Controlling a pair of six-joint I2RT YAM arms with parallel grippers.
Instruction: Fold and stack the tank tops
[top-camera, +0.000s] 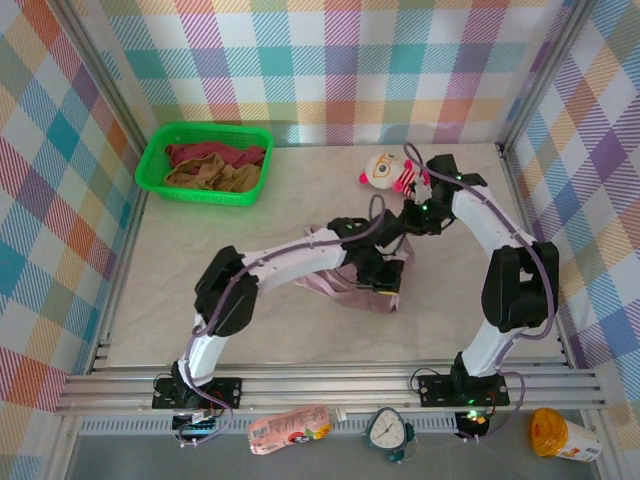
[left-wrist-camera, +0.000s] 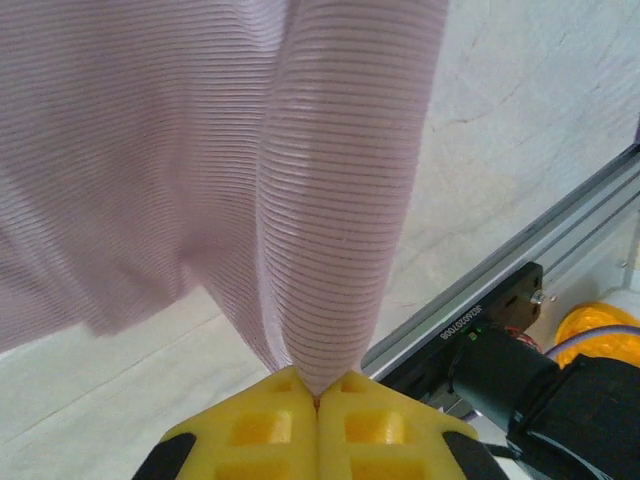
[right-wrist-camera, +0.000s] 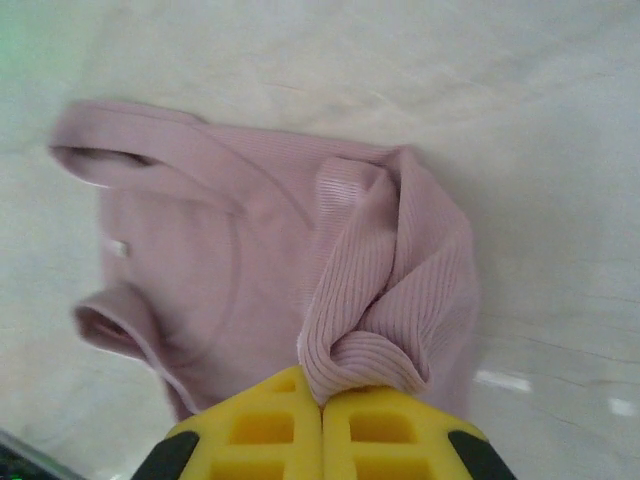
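Basket (top-camera: 205, 196) holds two tops (top-camera: 215, 155) (top-camera: 212, 178); left claw (left-wrist-camera: 318, 400) and right claw (right-wrist-camera: 322, 400) clench one mauve top (right-wrist-camera: 220, 250).

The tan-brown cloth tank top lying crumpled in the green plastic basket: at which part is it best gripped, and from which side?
Probably a raised fold near the middle of the tan-brown tank top, coming straight down from above. The walls of the green basket block sideways approach, and the crumpled cloth offers ridges to pinch. The dark maroon-red top lies against it, so pinch shallowly.
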